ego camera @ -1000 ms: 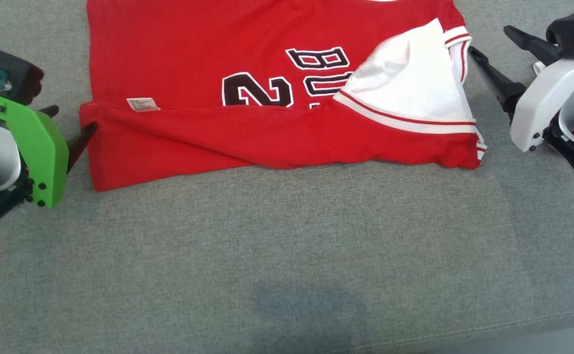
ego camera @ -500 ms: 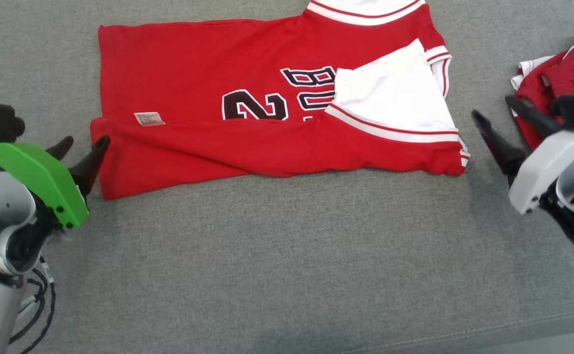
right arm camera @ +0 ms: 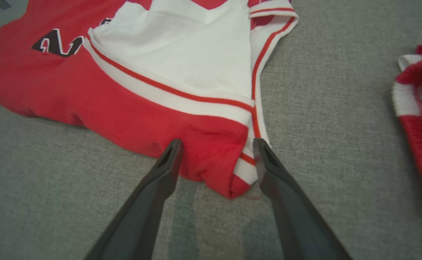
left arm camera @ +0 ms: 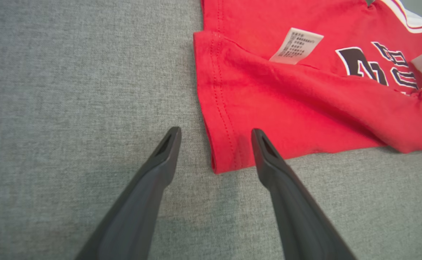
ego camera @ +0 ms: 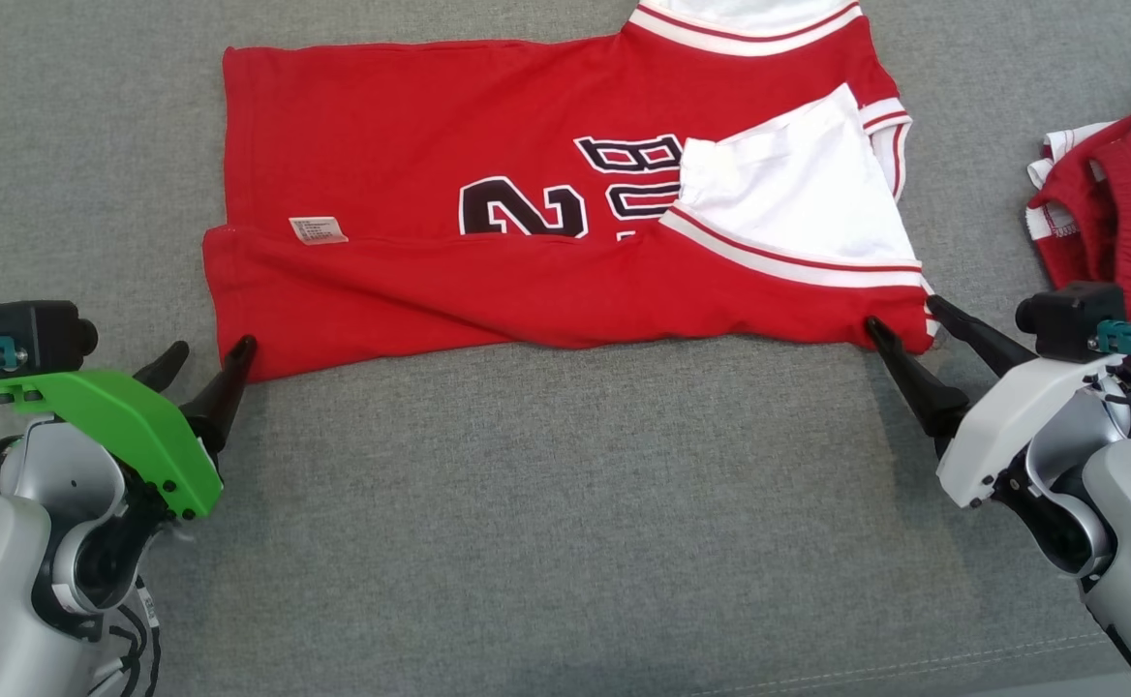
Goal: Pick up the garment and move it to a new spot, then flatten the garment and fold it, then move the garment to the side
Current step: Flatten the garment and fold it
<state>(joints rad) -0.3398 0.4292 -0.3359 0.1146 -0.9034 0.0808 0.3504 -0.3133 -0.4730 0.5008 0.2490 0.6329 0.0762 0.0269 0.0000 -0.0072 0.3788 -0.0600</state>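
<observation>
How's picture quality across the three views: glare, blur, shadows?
Head view: even soft light, no glare, jersey print sharp. Left wrist view: stitching crisp, care label text too small to read. Right wrist view: faint shadow on the grey fabric below the open right gripper; second garment slightly soft.

My left gripper (ego camera: 212,345) is wide open and points forward and a bit right. My right gripper (ego camera: 902,313) is wide open too and points forward and left.
</observation>
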